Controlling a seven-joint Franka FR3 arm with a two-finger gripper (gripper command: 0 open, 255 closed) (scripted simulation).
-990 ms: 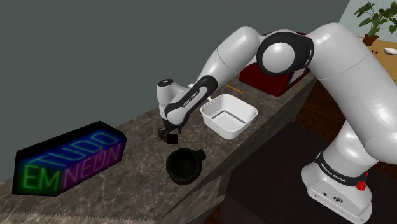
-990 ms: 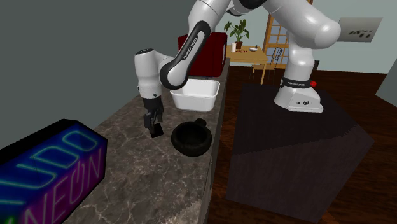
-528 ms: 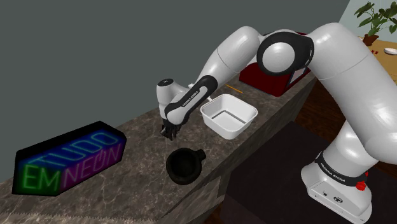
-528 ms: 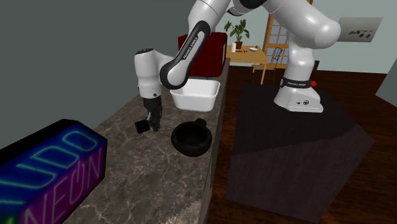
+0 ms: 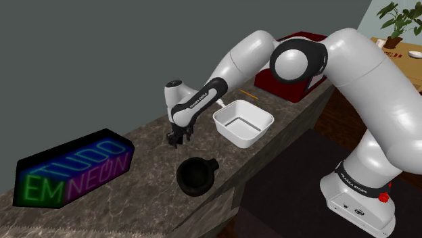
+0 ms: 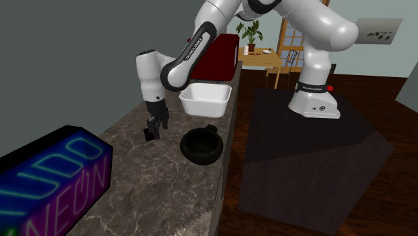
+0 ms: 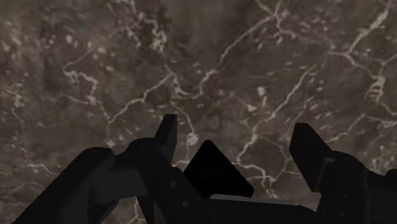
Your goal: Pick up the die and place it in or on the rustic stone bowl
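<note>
Wrist view: your gripper looks straight down on a dark marble counter veined with white. Its two black fingers stand wide apart. Between them is the die, drawn plain black, with one corner pointing away from the palm. It sits close against one finger. A strip of bare marble shows between it and the other finger, so nothing clasps it. You cannot tell from this view whether it rests flat on the counter or leans on that finger.

Second exterior view: the gripper hangs low over the counter, on that view's left of the stone bowl. The bowl is a dark, round vessel with a small lug on its rim. Gripper and bowl are near each other but not touching. Nothing shows inside the bowl. Beyond it stands a white square dish, and a neon sign glows at the near end of the counter.

As for progress, the reach looks done and the fingers are either side of the die, but the grasp is not yet made. You have yet to close on the die, lift it, carry it the short way across to the bowl and let go. That puts you in the early part of the task. Because the die sits off-centre and cornerwise, it may turn or slip as the fingers close.
</note>
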